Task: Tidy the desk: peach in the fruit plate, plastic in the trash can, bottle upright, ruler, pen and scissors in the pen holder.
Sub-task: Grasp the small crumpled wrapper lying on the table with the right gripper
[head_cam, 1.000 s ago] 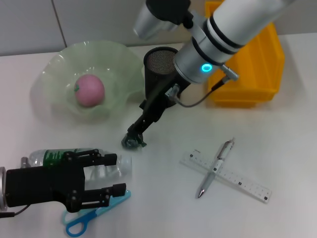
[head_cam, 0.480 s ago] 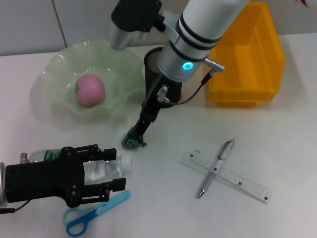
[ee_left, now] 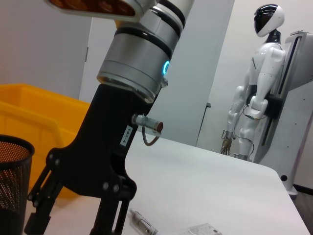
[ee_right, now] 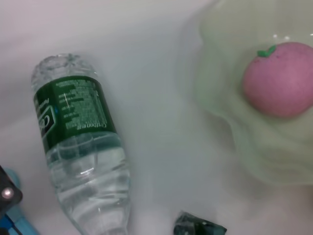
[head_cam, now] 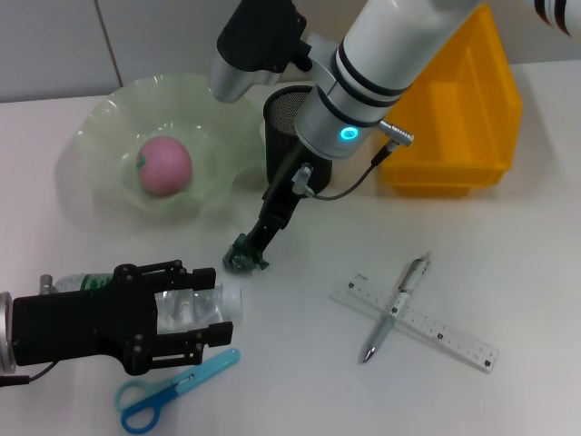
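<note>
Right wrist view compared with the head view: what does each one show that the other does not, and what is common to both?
Only the right wrist view shows the bottle's full green label unobstructed.

Only the head view shows the left gripper around the bottle, the right gripper above the plastic, the mesh pen holder, the yellow bin, the pen across the ruler, and the whole scissors.

Both show the lying bottle, the peach in the fruit plate, and the plastic.

One peach point(head_cam: 164, 165), one bottle point(head_cam: 182, 307), one ruler point(head_cam: 427, 325), one pen point(head_cam: 396, 304), one scissors point(head_cam: 162, 392)
</note>
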You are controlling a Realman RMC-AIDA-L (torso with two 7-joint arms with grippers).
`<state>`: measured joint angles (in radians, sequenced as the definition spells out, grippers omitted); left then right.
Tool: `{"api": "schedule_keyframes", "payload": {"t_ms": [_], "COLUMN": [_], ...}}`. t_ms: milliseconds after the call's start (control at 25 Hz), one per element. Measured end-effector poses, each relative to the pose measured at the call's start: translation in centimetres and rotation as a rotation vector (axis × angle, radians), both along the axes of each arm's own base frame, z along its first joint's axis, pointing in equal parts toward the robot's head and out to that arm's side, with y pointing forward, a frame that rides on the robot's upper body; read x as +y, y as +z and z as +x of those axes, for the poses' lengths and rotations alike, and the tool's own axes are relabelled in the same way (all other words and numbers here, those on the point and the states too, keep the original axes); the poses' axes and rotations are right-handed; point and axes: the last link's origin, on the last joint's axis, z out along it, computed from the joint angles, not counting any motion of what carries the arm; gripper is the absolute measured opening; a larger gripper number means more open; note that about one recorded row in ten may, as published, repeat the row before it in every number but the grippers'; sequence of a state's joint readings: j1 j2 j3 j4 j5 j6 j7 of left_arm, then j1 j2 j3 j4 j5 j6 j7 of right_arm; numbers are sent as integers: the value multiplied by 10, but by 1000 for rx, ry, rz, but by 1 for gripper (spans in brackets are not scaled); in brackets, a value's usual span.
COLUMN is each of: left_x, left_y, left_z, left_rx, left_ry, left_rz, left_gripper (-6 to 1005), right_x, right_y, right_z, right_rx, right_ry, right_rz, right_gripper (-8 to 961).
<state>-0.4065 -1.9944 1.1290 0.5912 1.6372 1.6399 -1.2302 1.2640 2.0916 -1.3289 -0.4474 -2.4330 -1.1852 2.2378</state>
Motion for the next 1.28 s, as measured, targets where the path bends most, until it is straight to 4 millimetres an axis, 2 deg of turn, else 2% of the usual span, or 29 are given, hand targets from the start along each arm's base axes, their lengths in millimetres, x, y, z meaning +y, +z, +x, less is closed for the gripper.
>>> {"api": "schedule_keyframes", "payload": {"t_ms": [320, 560, 720, 800, 920, 1000, 1120, 1280], "left_x": [1, 1, 0, 0, 0, 1, 2, 3], "left_y": [1, 1, 1, 1, 1, 2, 2, 1], "left_z": [0, 0, 0, 0, 0, 1, 1, 3], "left_rx": [-3, -6, -7, -7, -7, -7, -7, -6], "left_ry": [3, 3, 4, 4, 3, -2, -3, -5], "left_rz": [4, 4, 4, 4, 4, 4, 4, 5], "left_gripper": [727, 727, 727, 727, 727, 727, 727, 727], "right_x": [-3, -7, -7, -6, -6, -6, -7, -11], "right_y": [4, 18, 35, 50, 59, 65, 63, 48], "right_z": [-6, -14, -14, -8, -1, 12, 19, 30], "right_rx": [51, 90, 155, 216, 260, 301, 298, 256], "right_ry": [1, 2, -30, -56, -72, -96, -92, -66], "right_rz": [-17, -41, -38, -30, -32, -27, -27, -30], "right_gripper": [779, 775, 772, 770, 768, 767, 765, 762]}}
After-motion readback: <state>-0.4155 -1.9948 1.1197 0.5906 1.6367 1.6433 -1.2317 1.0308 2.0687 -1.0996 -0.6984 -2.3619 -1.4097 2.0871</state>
